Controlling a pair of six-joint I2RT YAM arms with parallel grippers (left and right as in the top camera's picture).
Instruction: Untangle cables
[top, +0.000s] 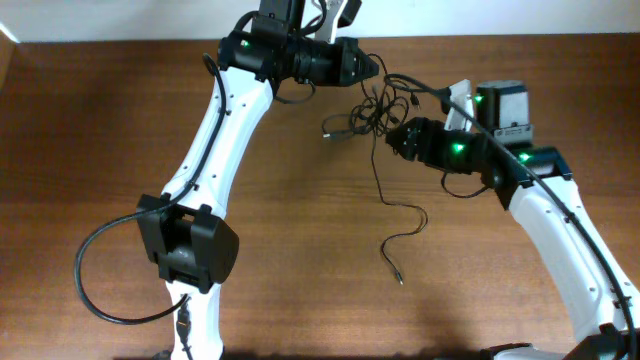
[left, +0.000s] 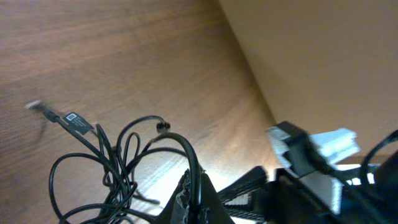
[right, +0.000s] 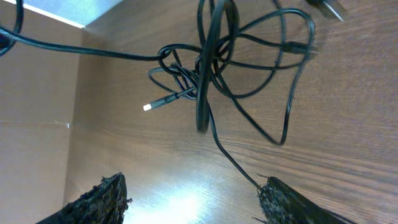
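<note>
**A:** Where are the cables now?

**B:** I see the thin black cables with small plug ends (right: 202, 93) as one knotted bundle near the far edge of the brown wooden table (top: 300, 220), between my two arms. One loose strand (top: 378, 180) runs from the knot toward me and lies curved on the wood.

**A:** And the left gripper (left: 194, 186)?

**B:** Its jaws are pressed together on one loop of the cables, at the top of the bundle.

**A:** The right gripper (right: 191, 183)?

**B:** It stands wide and holds nothing. It points at the knot from just beside it, and a single strand passes close to one finger (right: 283, 199).
</note>
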